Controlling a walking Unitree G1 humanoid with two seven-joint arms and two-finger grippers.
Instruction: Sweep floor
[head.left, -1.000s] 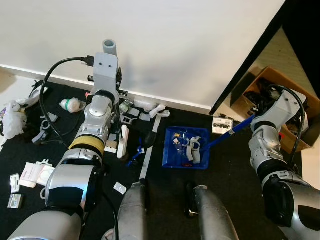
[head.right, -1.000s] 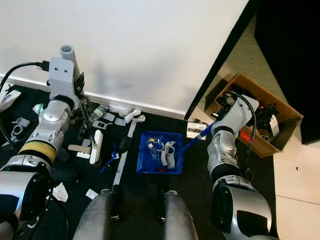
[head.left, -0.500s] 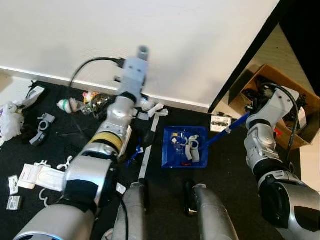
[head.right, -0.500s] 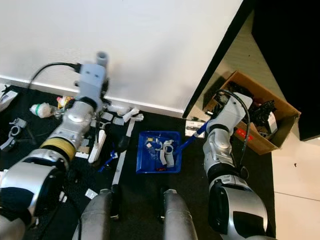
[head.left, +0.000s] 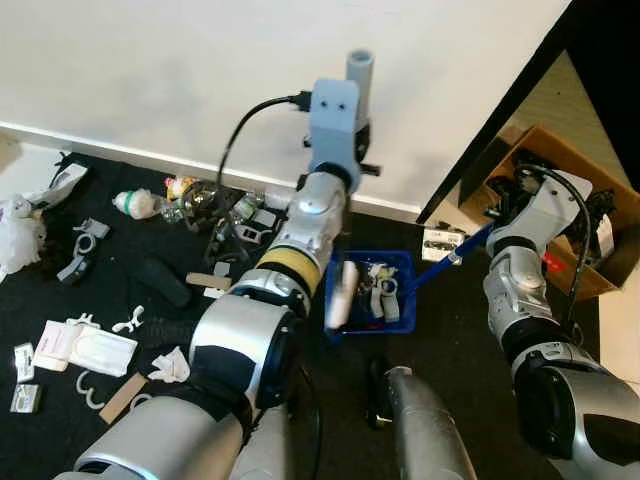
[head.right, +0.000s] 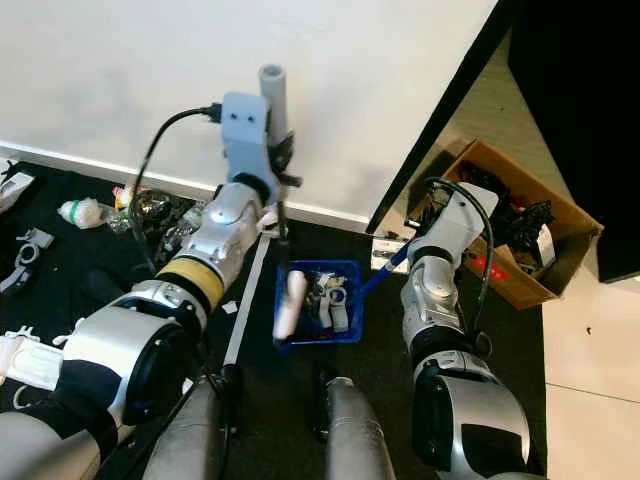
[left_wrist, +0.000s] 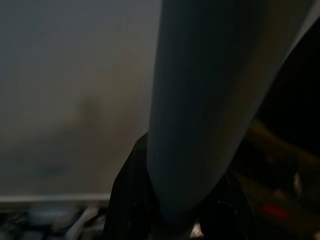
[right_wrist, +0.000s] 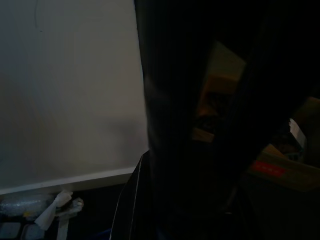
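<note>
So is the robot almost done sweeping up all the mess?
Not yet. Some scraps already sit in the blue dustpan. The left gripper holds a grey broom handle, its white head at the pan's edge, while the right gripper steadies the pan's blue handle. Plenty is left on the black mat: a bottle, white packets and grey clips.

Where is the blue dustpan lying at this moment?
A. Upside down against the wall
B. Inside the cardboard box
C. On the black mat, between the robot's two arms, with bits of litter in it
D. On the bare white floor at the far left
C: the blue dustpan lies open side up on the black mat between the arms, holding pale litter, well apart from the cardboard box.
</note>
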